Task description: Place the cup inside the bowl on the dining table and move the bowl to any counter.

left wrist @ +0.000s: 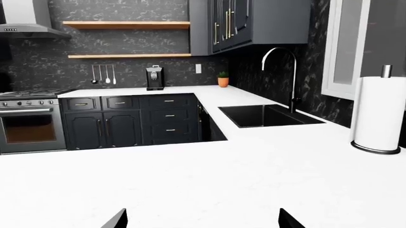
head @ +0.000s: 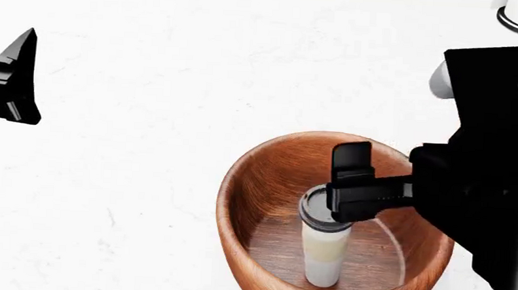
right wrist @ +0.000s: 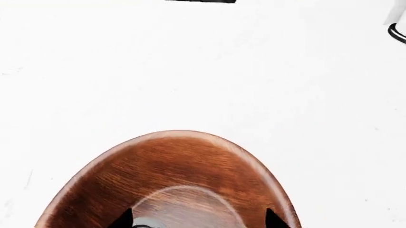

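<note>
- White stone surface (head: 157,81) is seen under the left hand (left wrist: 203,219), whose fingers are spread on nothing; no risk is posed there.
- The cup (head: 324,249) is stood in the bowl (head: 247,210); toppling is judged possible.
- The right hand (head: 349,191) appears clamped on its lid; a skewed release could tip it.

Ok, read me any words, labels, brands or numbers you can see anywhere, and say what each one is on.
None can be read.
The cup, bowl and paper towel roll are blank.
The oven and coffee machine show no legible markings; any there are too small to read.
</note>
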Motion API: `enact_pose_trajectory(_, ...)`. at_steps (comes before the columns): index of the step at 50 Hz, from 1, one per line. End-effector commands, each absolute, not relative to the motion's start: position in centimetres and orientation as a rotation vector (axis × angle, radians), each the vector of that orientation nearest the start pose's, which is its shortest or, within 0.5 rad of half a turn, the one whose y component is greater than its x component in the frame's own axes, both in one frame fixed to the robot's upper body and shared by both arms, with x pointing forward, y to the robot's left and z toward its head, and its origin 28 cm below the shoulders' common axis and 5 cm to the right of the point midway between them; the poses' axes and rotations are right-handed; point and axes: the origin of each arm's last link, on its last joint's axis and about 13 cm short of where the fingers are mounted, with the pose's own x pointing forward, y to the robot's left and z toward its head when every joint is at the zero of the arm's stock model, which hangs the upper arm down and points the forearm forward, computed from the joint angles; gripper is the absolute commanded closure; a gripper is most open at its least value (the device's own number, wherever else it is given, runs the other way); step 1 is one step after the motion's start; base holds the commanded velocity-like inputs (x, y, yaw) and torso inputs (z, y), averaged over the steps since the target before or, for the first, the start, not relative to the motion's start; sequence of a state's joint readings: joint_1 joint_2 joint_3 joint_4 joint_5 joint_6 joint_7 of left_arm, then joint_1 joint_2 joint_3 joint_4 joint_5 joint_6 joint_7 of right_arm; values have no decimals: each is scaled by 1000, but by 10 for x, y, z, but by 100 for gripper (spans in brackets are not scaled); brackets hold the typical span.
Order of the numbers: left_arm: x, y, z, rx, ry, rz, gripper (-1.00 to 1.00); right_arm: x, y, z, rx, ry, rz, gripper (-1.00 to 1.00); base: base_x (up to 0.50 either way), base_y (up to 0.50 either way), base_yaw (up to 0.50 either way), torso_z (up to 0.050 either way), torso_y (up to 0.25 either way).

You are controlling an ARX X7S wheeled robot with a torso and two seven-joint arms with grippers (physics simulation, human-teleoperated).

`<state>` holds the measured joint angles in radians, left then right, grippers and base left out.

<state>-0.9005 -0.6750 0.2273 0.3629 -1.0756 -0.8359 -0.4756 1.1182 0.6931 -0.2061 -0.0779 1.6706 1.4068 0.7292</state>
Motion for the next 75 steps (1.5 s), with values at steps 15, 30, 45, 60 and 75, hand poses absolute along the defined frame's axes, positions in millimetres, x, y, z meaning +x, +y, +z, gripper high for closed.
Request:
enact_pose_trajectory(15,276,263,263,4,-118,-144,-100,242,-226,317,130,619,84,-100,0,0,0,0,0)
enact_pose_trajectory(30,273,264,255,-7,-105,-148,-100,249,-214,273,169,783,117,-100,0,0,0,0,0)
enact_pose_trajectory(45,269,264,249,-14,-94,-149,-100,279,-213,256,247,827,74,-100,0,0,0,0,0)
enact_pose_trajectory(60,268,267,245,-22,-87,-137,-100,303,-215,244,273,859,47,-100,0,0,0,0,0)
enact_pose_trajectory(75,268,269,242,-25,-82,-132,-100,311,-211,234,261,891,62,-100,0,0,0,0,0)
